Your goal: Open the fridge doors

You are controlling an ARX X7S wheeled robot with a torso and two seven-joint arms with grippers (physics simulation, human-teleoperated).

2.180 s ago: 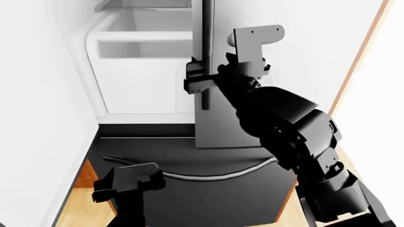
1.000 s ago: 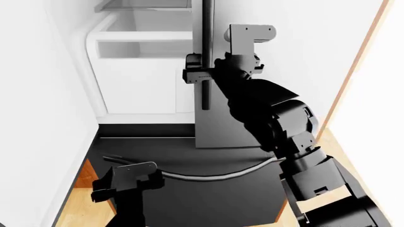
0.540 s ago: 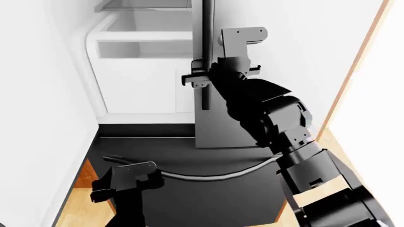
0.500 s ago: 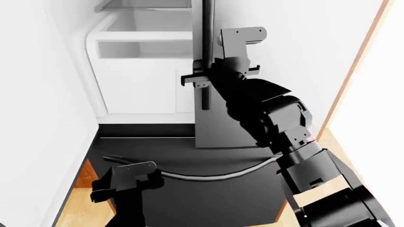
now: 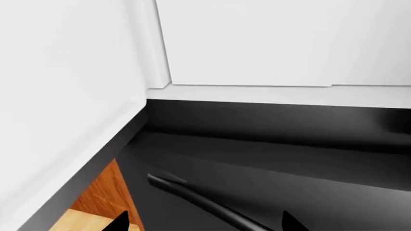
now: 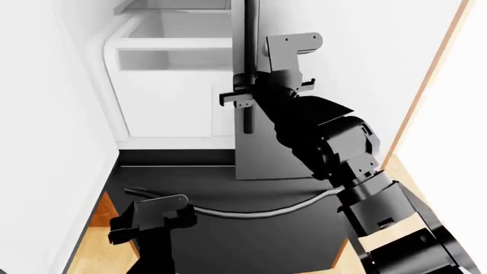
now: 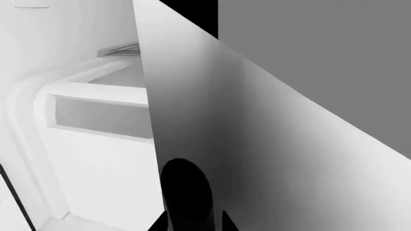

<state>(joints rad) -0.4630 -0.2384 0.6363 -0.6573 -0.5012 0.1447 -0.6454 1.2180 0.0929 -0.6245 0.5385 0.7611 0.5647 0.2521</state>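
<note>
The right fridge door (image 6: 263,149) is a dark-grey steel panel facing the head view, nearly closed, with a slim black bar handle (image 6: 247,117). My right gripper (image 6: 242,98) is shut on that handle at mid height. In the right wrist view the handle (image 7: 185,190) runs between the fingertips of the right gripper (image 7: 191,222), against the grey door face (image 7: 270,159). The left fridge door (image 6: 42,142) stands swung open and shows its white inner face. My left gripper (image 6: 133,228) hangs low and open, apart from both doors.
The white fridge interior (image 6: 171,85) with its shelves shows between the doors. Below lies the dark drawer front (image 6: 251,240) with a curved handle (image 5: 205,202), which passes between the left gripper (image 5: 205,222) fingertips without touching them. A white panel with a wooden edge (image 6: 426,85) stands at right.
The right wrist and forearm have swung a little to the left while the gripper stays shut on the handle. The door panel has barely moved. The left arm has stayed still.
</note>
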